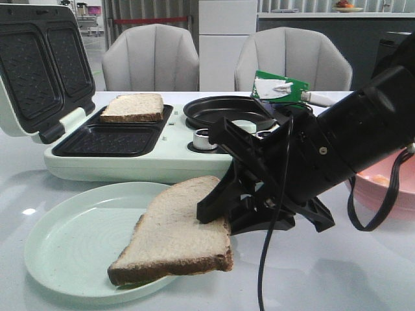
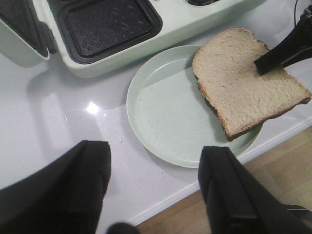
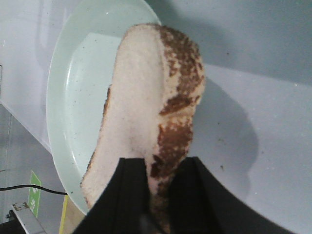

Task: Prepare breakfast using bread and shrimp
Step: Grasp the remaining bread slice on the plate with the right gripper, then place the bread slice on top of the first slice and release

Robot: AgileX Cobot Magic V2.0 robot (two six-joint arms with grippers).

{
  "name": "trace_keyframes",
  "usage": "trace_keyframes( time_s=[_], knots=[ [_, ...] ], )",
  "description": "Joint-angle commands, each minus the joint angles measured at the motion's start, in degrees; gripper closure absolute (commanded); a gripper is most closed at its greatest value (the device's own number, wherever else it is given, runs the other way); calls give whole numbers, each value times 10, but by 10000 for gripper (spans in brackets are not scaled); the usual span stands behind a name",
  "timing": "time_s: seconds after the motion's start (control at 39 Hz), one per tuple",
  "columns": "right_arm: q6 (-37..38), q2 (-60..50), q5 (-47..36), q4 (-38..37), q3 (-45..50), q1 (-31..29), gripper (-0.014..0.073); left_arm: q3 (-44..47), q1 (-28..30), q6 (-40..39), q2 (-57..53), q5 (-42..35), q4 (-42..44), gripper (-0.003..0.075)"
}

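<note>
Bread count: I see two slices, one in the far well of the sandwich maker (image 1: 130, 155), one held over the plate (image 1: 71, 253)
Held slice (image 1: 178, 233): I see it tilted, its lower edge over the plate's right rim, its upper end pinched by my right gripper (image 1: 217, 207)
Far slice (image 1: 133, 107): lies flat in the rear left well, well apart from both grippers
Right gripper: fingers (image 3: 131, 195) clamped on the held slice's crust edge, one finger on each face
Left gripper (image 2: 156, 190): two fingers spread wide, nothing between them, hovering above the table edge near the plate
Plates: I count one, pale green and round, bare apart from the slice overhanging it
Sandwich maker: one, lid open and leaning back at left; front left well bare; a round black pan (image 1: 227, 110) sits on its right side
Pink bowl (image 1: 389, 188): one, at the right edge, partly hidden by my right arm
Shrimp: I cannot make any out
Chairs (image 1: 152, 58): two behind the table
</note>
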Motion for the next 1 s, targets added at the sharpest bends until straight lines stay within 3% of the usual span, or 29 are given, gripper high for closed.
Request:
trace_keyframes(
  time_s=[0.0, 0.15, 0.33, 0.46, 0.8, 0.98],
  knots=[
    [-11, -22, 17, 16, -13, 0, 493, -15, 0, -6, -4, -25, 9, 262],
    [-31, -30, 23, 16, -13, 0, 535, -15, 0, -6, -4, -25, 9, 262],
    [-34, -128, 46, 10, -14, -1, 535, -15, 0, -6, -4, -25, 9, 262],
    [-34, -167, 44, 20, -77, -1, 535, -15, 0, -6, -4, -25, 9, 262],
    [-2, 75, -14, 44, -418, 49, 535, -15, 0, -6, -4, -25, 9, 262],
    [5, 169, -21, 43, -494, 51, 534, -15, 0, -6, -4, -25, 9, 262]
  ],
)
